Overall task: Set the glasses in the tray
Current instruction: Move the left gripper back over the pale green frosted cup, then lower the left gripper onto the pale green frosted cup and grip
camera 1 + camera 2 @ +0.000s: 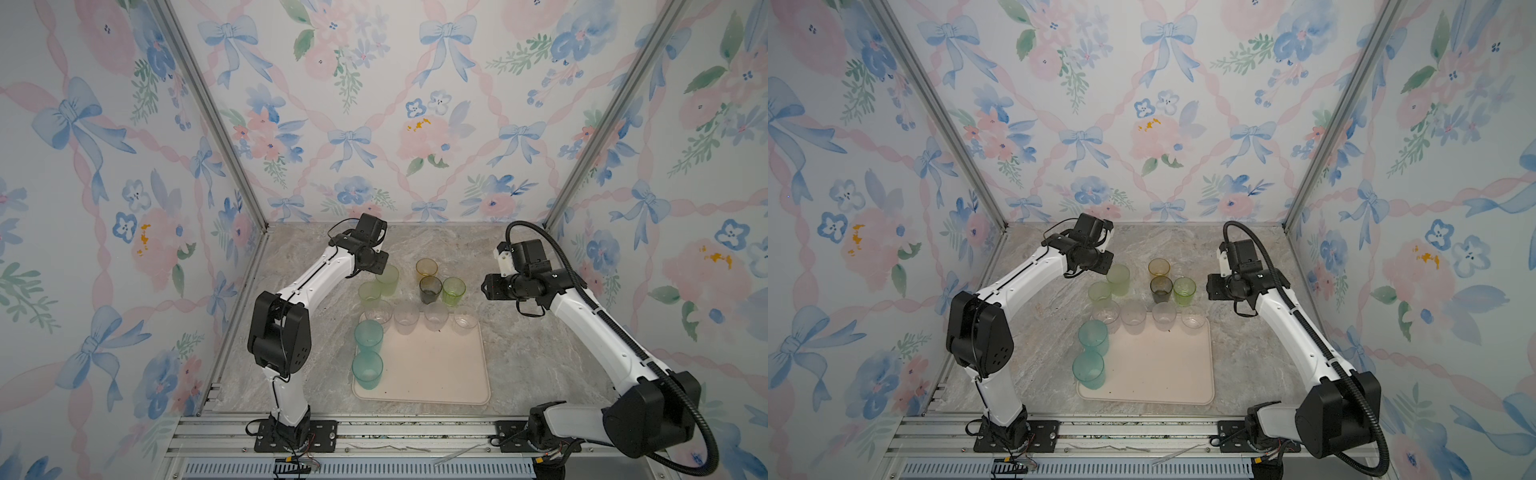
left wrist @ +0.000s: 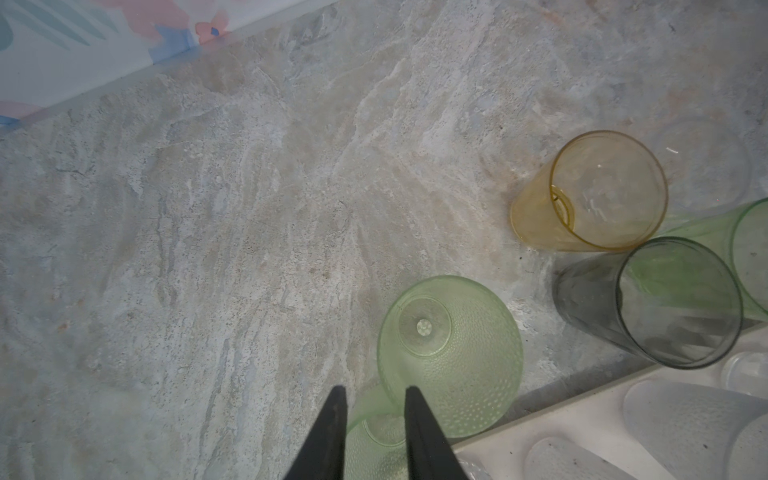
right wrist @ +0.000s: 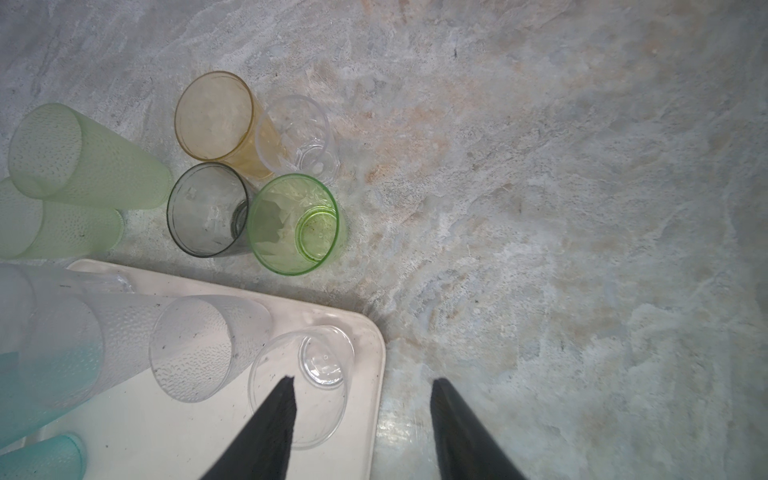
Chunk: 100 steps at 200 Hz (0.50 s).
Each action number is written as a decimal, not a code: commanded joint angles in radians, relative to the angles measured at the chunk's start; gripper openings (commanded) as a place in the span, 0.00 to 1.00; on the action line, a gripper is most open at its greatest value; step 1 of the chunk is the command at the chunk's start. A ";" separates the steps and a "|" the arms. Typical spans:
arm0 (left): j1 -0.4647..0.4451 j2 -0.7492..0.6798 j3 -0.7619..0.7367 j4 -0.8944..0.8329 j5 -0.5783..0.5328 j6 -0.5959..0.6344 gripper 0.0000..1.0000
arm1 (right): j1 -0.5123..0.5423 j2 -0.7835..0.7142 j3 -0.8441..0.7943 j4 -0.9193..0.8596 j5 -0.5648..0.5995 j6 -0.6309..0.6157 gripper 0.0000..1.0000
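A pale green glass (image 2: 451,353), bumpy all over, stands just past the left gripper (image 2: 375,389) — its jaws a little apart, empty.

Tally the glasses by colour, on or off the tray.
teal glasses: 2
pale green glasses: 2
bright green glass: 1
amber glass: 1
smoky grey glass: 1
clear glasses: 5
Total: 12

The flat rectangular beige-pink tray (image 1: 436,374) lies near the front edge of the grey marble-pattern table (image 1: 519,353). Two frosted teal tumblers (image 1: 368,334) stand along the tray's left edge, four clear tumblers (image 1: 406,318) along its far edge. Behind the tray, on the table, are two pale green tumblers (image 1: 387,279) at the left. To their right, the amber tumbler (image 1: 426,268) is behind the smoky grey tumbler (image 1: 430,289), and the bright green tumbler (image 1: 453,291) is just right of that.
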 commanded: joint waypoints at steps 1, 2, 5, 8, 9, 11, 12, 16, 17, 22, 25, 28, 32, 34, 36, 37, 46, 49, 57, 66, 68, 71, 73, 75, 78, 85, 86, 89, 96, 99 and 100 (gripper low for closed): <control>0.009 0.030 0.005 -0.002 0.039 -0.011 0.27 | 0.013 0.014 0.038 -0.026 0.021 0.005 0.56; 0.009 0.031 0.006 -0.002 0.038 -0.011 0.27 | 0.013 0.015 0.040 -0.026 0.021 0.006 0.56; 0.010 0.034 0.008 -0.002 0.040 -0.009 0.28 | 0.013 0.017 0.041 -0.025 0.020 0.006 0.56; 0.010 0.036 0.011 -0.003 0.040 -0.008 0.28 | 0.013 0.019 0.043 -0.024 0.020 0.006 0.56; 0.010 0.036 0.011 -0.003 0.041 -0.008 0.28 | 0.013 0.020 0.044 -0.024 0.020 0.006 0.56; 0.010 0.036 0.013 -0.002 0.042 -0.008 0.28 | 0.014 0.022 0.045 -0.024 0.020 0.006 0.56; 0.010 0.036 0.014 -0.003 0.042 -0.007 0.28 | 0.014 0.022 0.046 -0.024 0.020 0.006 0.56; 0.011 0.036 0.016 -0.003 0.043 -0.006 0.28 | 0.015 0.025 0.048 -0.022 0.017 0.006 0.56; 0.011 0.035 0.016 -0.003 0.043 -0.005 0.28 | 0.015 0.026 0.048 -0.023 0.017 0.007 0.56; 0.012 0.036 0.018 -0.002 0.044 -0.005 0.28 | 0.015 0.029 0.050 -0.021 0.016 0.006 0.56; 0.012 0.036 0.018 -0.002 0.046 -0.005 0.28 | 0.016 0.032 0.052 -0.021 0.016 0.004 0.56; 0.012 0.036 0.019 -0.002 0.046 -0.004 0.28 | 0.016 0.033 0.054 -0.021 0.016 0.005 0.56; 0.013 0.036 0.021 -0.002 0.049 -0.004 0.28 | 0.018 0.035 0.055 -0.021 0.016 0.004 0.56; 0.013 0.036 0.022 -0.002 0.049 -0.003 0.28 | 0.018 0.036 0.055 -0.020 0.016 0.004 0.56; 0.013 0.034 0.024 -0.002 0.049 -0.003 0.28 | 0.018 0.037 0.055 -0.020 0.016 0.004 0.56; 0.012 0.034 0.024 -0.002 0.049 -0.003 0.29 | 0.018 0.037 0.056 -0.020 0.016 0.003 0.56; 0.015 0.034 0.025 -0.002 0.052 -0.003 0.30 | 0.020 0.038 0.056 -0.022 0.014 0.003 0.56; 0.016 0.033 0.026 -0.002 0.052 -0.004 0.30 | 0.021 0.038 0.056 -0.020 0.015 0.003 0.56; 0.019 0.033 0.024 -0.002 0.056 -0.003 0.30 | 0.021 0.038 0.053 -0.020 0.015 0.003 0.56; 0.020 0.032 0.023 -0.002 0.058 -0.003 0.30 | 0.022 0.035 0.053 -0.021 0.016 0.004 0.56; 0.020 0.032 0.022 -0.002 0.058 -0.003 0.30 | 0.021 0.034 0.052 -0.021 0.016 0.004 0.56; 0.021 0.030 0.021 -0.002 0.059 -0.003 0.30 | 0.022 0.033 0.052 -0.022 0.016 0.005 0.56; 0.022 0.030 0.021 -0.002 0.059 -0.003 0.30 | 0.022 0.033 0.051 -0.022 0.016 0.004 0.56; 0.022 0.032 0.021 -0.002 0.060 -0.002 0.30 | 0.022 0.032 0.051 -0.023 0.016 0.004 0.56; 0.022 0.031 0.021 -0.002 0.061 -0.002 0.30 | 0.022 0.031 0.051 -0.022 0.017 0.005 0.56; 0.024 0.032 0.020 -0.002 0.061 0.000 0.30 | 0.022 0.027 0.049 -0.021 0.019 0.004 0.56; 0.024 0.033 0.020 -0.002 0.061 0.000 0.30 | 0.022 0.026 0.049 -0.020 0.019 0.004 0.56; 0.026 0.033 0.021 -0.003 0.063 -0.001 0.30 | 0.022 0.025 0.046 -0.016 0.019 0.007 0.56; 0.027 0.034 0.021 -0.003 0.069 0.001 0.30 | 0.022 0.024 0.041 -0.011 0.019 0.007 0.56; 0.028 0.036 0.021 -0.003 0.073 0.002 0.30 | 0.022 0.024 0.040 -0.009 0.019 0.007 0.56; 0.028 0.036 0.021 -0.003 0.074 0.002 0.30 | 0.022 0.025 0.040 -0.009 0.019 0.007 0.56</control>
